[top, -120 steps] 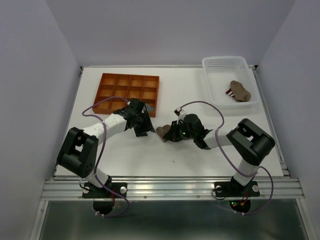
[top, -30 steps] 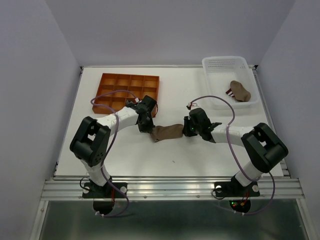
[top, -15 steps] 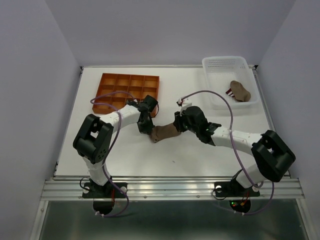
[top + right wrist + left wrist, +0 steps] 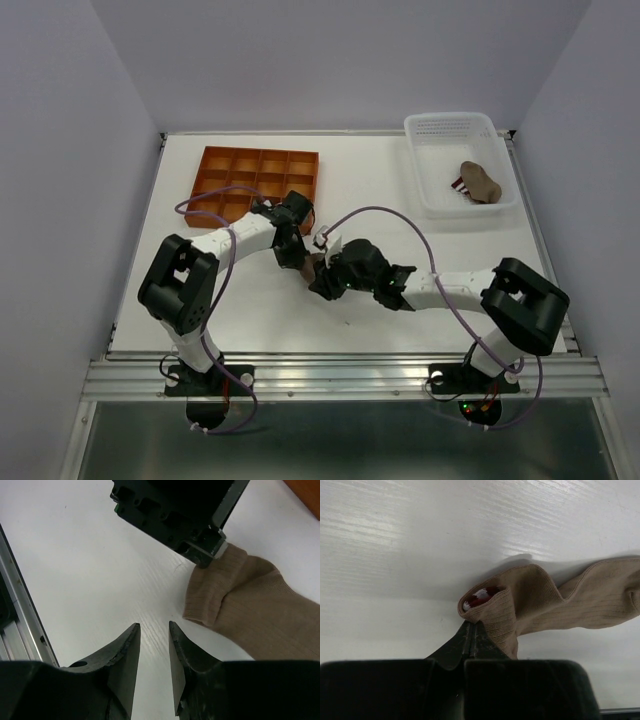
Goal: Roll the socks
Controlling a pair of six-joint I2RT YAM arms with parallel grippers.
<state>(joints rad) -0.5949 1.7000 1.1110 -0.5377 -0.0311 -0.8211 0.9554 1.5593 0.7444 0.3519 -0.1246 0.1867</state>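
From above, the tan sock (image 4: 311, 265) lies on the counter (image 4: 400, 215) just near of the orange tray (image 4: 255, 180). Most of it is hidden under the right arm. The left arm reaches out and bends right, and the left end effector (image 4: 292, 252) meets the sock's left end. The right arm stretches low across to the left, so the right end effector (image 4: 325, 282) sits just beside the left one. A second sock (image 4: 481, 182) lies in the white basket (image 4: 450, 122), far right.

The left wrist view shows that end effector pinched shut on the cuff. Red and white shows inside the cuff's opening, and the rest of the sock trails off to the right. Only a thin edge of fabric is caught, so a tug from the other arm could pull it free.

In the right wrist view the fingers (image 4: 125, 650) stand narrowly apart with nothing between them, over bare counter and left of the cuff. If they closed here they would likely grasp nothing. The left end effector's body sits close ahead of them, so any move toward the cuff risks a knock between the two arms.
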